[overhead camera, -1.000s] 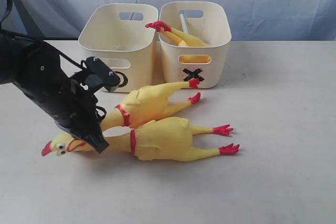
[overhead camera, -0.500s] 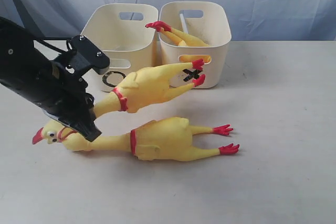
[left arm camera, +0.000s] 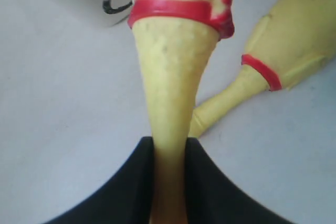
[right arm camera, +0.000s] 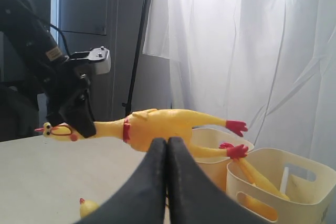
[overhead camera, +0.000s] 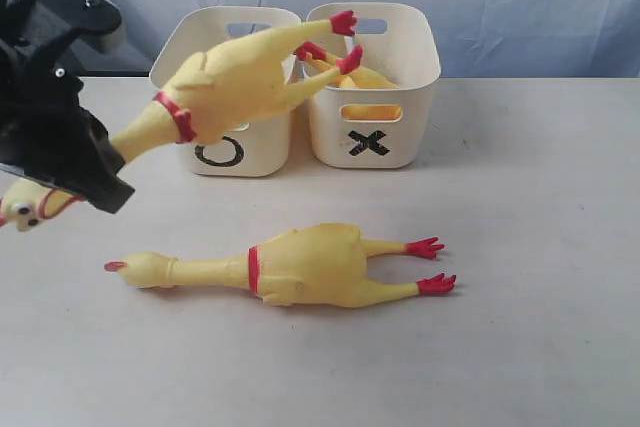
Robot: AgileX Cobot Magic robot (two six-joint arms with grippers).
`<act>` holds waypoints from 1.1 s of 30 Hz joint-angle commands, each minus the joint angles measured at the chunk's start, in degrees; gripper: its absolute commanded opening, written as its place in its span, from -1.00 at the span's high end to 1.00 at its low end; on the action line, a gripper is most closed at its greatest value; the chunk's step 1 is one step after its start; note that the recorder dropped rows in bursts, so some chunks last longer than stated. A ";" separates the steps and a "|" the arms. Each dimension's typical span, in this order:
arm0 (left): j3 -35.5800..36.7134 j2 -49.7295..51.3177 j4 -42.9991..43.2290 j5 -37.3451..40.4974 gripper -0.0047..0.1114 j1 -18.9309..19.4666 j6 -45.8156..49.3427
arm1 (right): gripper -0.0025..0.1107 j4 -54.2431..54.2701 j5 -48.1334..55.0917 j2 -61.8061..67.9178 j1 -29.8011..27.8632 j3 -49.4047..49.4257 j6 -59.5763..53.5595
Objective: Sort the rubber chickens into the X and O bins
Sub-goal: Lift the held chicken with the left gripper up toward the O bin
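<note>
Pale table (overhead camera: 540,247) broad and bare at right, left hand (overhead camera: 95,182) clamped on neck of chicken (overhead camera: 235,72) held aloft, long axis head-low-left to feet above X bin rim, right hand (right arm camera: 167,142) shut, empty.

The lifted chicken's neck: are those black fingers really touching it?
Touching. The left wrist view shows both black fingers pressed flush against the lifted chicken's neck.

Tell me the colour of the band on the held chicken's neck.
Red; the neck band shows best in the left wrist view.

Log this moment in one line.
left gripper: holds yellow rubber chicken by neck, aloft | right gripper: shut, empty | second chicken: on table
</note>
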 commanded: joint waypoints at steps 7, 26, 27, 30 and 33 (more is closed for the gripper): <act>-13.22 0.18 12.86 3.65 0.76 0.05 -11.12 | 0.97 -0.29 0.92 -0.21 -0.30 0.24 -0.10; -35.39 26.58 21.96 14.79 0.76 4.56 -13.60 | 0.97 -0.29 0.64 -0.21 -0.30 0.24 -0.10; -35.96 27.18 21.72 15.20 0.76 4.68 -13.48 | 0.97 -0.29 0.64 -0.21 -0.30 0.24 -0.10; -37.24 29.44 21.28 15.44 0.76 4.68 -11.98 | 0.97 -0.29 0.64 -0.21 -0.30 0.24 -0.10; -38.52 31.66 21.06 15.44 0.76 4.68 -11.97 | 0.97 -0.29 0.64 -0.21 -0.30 0.24 -0.10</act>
